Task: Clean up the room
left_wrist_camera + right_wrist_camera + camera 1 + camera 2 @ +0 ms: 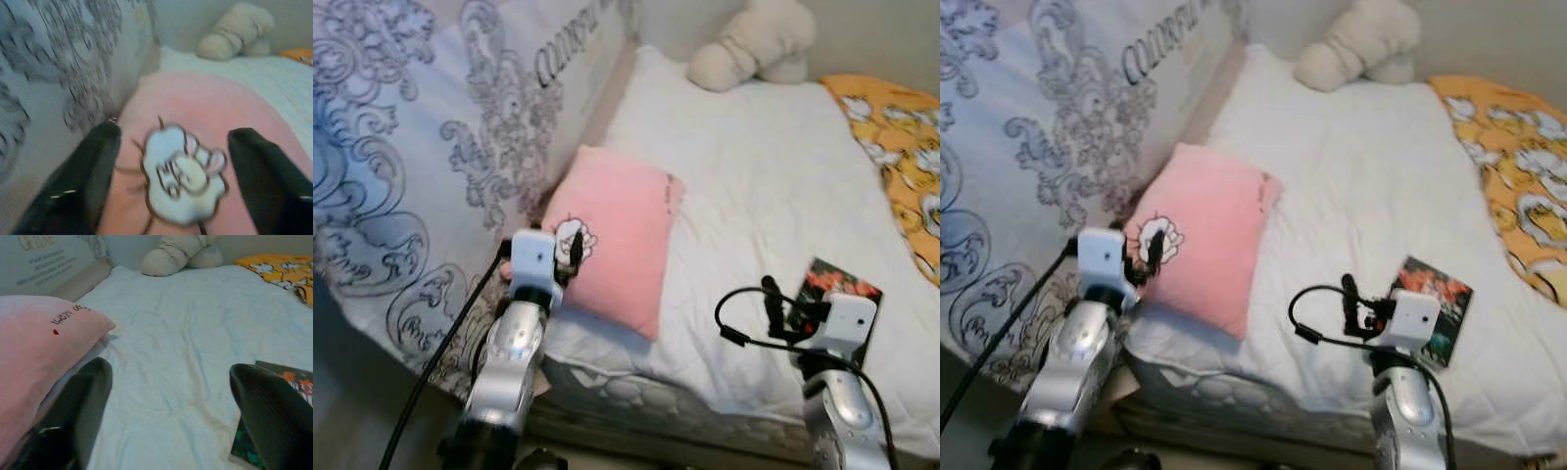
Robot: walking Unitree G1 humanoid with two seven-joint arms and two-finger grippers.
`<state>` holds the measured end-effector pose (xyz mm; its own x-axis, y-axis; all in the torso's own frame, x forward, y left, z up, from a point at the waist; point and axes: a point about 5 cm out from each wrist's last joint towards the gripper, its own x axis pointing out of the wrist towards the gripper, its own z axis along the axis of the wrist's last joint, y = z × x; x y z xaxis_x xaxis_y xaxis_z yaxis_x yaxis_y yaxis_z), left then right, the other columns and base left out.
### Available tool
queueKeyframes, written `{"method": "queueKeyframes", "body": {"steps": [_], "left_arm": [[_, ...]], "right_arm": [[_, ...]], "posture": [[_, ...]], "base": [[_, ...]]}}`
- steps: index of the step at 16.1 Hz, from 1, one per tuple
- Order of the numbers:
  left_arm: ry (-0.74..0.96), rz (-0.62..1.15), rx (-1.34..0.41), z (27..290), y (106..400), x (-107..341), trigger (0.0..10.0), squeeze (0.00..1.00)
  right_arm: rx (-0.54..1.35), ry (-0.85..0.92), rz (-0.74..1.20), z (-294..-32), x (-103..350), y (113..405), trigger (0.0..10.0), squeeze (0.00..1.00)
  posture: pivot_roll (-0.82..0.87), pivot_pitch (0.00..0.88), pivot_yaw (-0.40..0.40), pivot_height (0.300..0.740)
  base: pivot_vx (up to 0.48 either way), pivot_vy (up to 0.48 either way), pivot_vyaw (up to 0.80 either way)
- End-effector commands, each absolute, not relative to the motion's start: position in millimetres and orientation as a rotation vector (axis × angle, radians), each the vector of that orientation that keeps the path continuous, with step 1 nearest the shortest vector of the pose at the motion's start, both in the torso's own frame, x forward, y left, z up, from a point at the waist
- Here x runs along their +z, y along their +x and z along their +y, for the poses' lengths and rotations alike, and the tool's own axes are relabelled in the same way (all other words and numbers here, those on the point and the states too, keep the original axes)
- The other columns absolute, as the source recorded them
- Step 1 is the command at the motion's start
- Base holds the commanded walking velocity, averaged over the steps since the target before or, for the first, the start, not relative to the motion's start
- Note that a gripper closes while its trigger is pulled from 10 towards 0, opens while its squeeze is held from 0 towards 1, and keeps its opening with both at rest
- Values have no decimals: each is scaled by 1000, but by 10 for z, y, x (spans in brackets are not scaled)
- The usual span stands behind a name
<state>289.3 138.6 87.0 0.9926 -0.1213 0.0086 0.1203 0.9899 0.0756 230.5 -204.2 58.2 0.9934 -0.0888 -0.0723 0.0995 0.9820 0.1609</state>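
Lying on the bed (773, 186) near its left edge, the pink pillow (617, 235) was square and soft, plain pink over most of its face, with a small white cartoon patch outlined in dark thread at the corner nearest the robot and a line of dark script with a tiny red heart along 1 side. It rested on the white quilted cover just beside the grey-patterned cloth (421, 147) that hung upright along the bed's left side.

The left gripper (171, 166) hovered at the pillow's near corner, its 2 black fingers (93, 166) spread wide apart on either side of the white patch, grasping nothing. The right gripper (171, 396) hung over the bed's near edge, its fingers likewise released and wide apart, with bare white cover between them.

A book (1435, 299) with a dark, red-and-teal cover lay flat near the bed's near edge, just beside the right gripper. A cream plush toy (754, 44) sat at the far end of the bed, and an orange printed blanket (901, 147) covered the far right corner.
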Motion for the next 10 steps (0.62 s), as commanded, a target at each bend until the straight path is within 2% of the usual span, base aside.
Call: {"method": "queueKeyframes", "body": {"steps": [1,3,4,5,6,7,10], "left_arm": [[58,7,-146,1360,2879,845,10000,1000],[15,29,-178,1350,2871,811,10000,1000],[8,16,-166,1360,2866,813,10000,1000],[8,12,-174,1345,2868,812,10000,1000],[11,3,-213,1273,2873,827,10000,690],[15,-8,-241,1218,2878,852,10000,0],[10,-8,-243,1184,2964,880,10000,0]], "right_arm": [[-92,143,52,-2062,630,2318,10000,1000],[-46,121,72,-2003,590,2327,10000,1000],[-52,119,73,-1986,576,2361,10000,0],[-50,129,70,-1981,583,2374,10000,0],[-43,130,71,-1964,598,2400,10000,0],[-35,116,75,-1944,605,2420,10000,0],[-11,113,66,-1882,628,2499,10000,0]], "posture": [[83,0,-68,740],[78,0,-62,740],[68,0,-57,740],[66,0,-55,740],[57,0,-50,740],[51,0,-48,740],[34,0,-29,740]], "base": [[0,0,0],[0,-480,0],[0,-469,0],[0,-469,0],[0,-465,0],[0,-461,0],[0,-461,0]]}}
